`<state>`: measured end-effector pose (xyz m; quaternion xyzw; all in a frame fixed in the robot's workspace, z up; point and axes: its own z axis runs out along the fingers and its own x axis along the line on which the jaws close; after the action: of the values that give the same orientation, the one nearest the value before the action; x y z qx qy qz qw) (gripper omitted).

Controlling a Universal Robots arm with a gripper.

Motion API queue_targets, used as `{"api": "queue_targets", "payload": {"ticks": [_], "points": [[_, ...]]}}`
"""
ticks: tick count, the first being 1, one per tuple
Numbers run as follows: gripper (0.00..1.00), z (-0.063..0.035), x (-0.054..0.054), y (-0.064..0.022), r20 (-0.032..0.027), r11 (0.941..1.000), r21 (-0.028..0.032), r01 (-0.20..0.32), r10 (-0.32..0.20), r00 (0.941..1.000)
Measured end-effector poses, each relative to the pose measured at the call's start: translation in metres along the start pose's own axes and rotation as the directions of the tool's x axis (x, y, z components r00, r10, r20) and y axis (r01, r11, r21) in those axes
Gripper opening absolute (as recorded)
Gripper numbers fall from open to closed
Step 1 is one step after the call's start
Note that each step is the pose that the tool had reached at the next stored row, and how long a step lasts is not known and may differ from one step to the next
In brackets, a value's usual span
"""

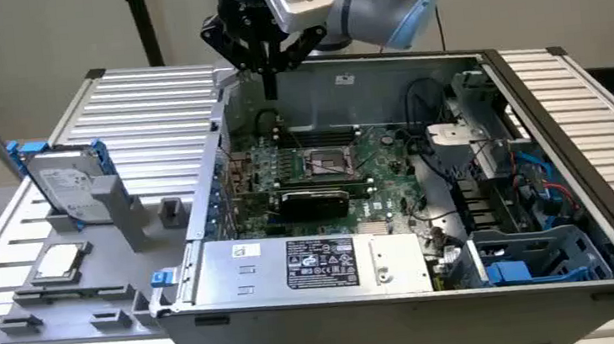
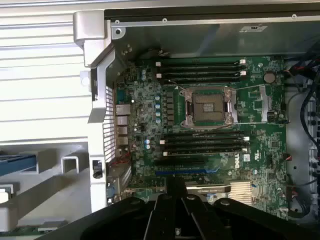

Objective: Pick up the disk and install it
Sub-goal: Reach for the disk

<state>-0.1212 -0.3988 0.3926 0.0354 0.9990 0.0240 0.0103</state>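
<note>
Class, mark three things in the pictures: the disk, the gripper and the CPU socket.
disk (image 1: pixel 64 183): exterior view, on its labelled face.
gripper (image 1: pixel 271 91): exterior view, midway between its fingertips.
CPU socket (image 2: pixel 209 107): wrist view, on the socket's centre.

Disk (image 1: pixel 69 188) is showing silver-grey, white-labelled, blue-framed; board (image 1: pixel 379 158) is showing green; gripper (image 1: pixel 271 91) is showing black; table (image 1: pixel 153 94) is showing pale ribbing.

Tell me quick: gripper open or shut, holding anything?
Gripper: shut, holding nothing, over the open computer case; the disk stands in its holder.
</note>
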Motion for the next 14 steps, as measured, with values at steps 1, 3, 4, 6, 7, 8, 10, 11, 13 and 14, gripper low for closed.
{"api": "queue_targets", "payload": {"ticks": [1,3,4,6,7,8,10,11,13,14], "points": [[0.00,0.0000,0.0000,0.0000,0.0000,1.0000,0.0000,0.000,0.000,1.0000],[0.00,0.0000,0.0000,0.0000,0.0001,1.0000,0.0000,0.000,0.000,1.0000],[0.00,0.0000,0.0000,0.0000,0.0001,1.0000,0.0000,0.000,0.000,1.0000],[0.00,0.0000,0.0000,0.0000,0.0000,1.0000,0.0000,0.000,0.000,1.0000],[0.00,0.0000,0.0000,0.0000,0.0001,1.0000,0.0000,0.000,0.000,1.0000],[0.00,0.0000,0.0000,0.0000,0.0001,1.0000,0.0000,0.000,0.000,1.0000],[0.00,0.0000,0.0000,0.0000,0.0000,1.0000,0.0000,0.000,0.000,1.0000],[0.00,0.0000,0.0001,0.0000,0.0001,1.0000,0.0000,0.000,0.000,1.0000],[0.00,-0.0001,0.0021,-0.0001,0.0000,1.0000,0.0001,0.000,0.000,1.0000],[0.00,-0.0001,0.0041,-0.0003,0.0000,1.0000,0.0000,0.000,0.000,1.0000]]}}
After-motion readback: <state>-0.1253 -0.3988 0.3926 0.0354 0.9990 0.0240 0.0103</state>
